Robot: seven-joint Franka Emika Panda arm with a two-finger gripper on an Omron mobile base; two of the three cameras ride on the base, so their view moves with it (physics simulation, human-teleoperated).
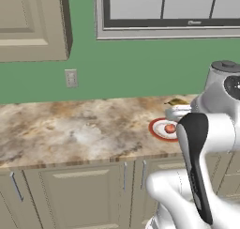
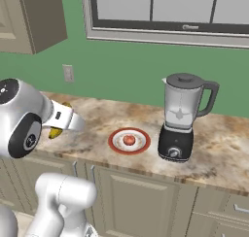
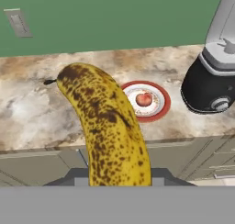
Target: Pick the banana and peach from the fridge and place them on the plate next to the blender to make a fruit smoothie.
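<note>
Here, in a simulated kitchen, a white robot arm carries a brown-speckled banana [image 3: 110, 126] above a marbled stone counter [image 1: 70, 129], its gripper [image 3: 120, 179] closed tight on the fruit's lower end. In the hand view the banana rises from between the finger tips and curves up and to the left, its dark stem tip showing against the countertop.

Reading the right base view from the left: a tan wall cabinet [image 2: 31, 17] hangs at the upper corner, with a pale wall outlet [image 2: 68, 73] on the green wall below it. The arm's rounded white joint sits at the left edge, and a bit of yellow banana [image 2: 55, 132] shows just beneath the hand, over the counter's left part and well apart from the plate. Near the middle of the counter lies the white plate [image 2: 116, 143] with its red rim, and the red-orange peach [image 2: 129, 140] rests at its centre. Just right of the plate stands the blender [image 2: 179, 117], black base below, clear greyish jar above, dark lid on top and handle turned to the right. A dark-framed window [image 2: 165, 10] runs along the wall above. Tan base cabinet doors [image 2: 141, 202] with slim metal handles line the counter's front.
</note>
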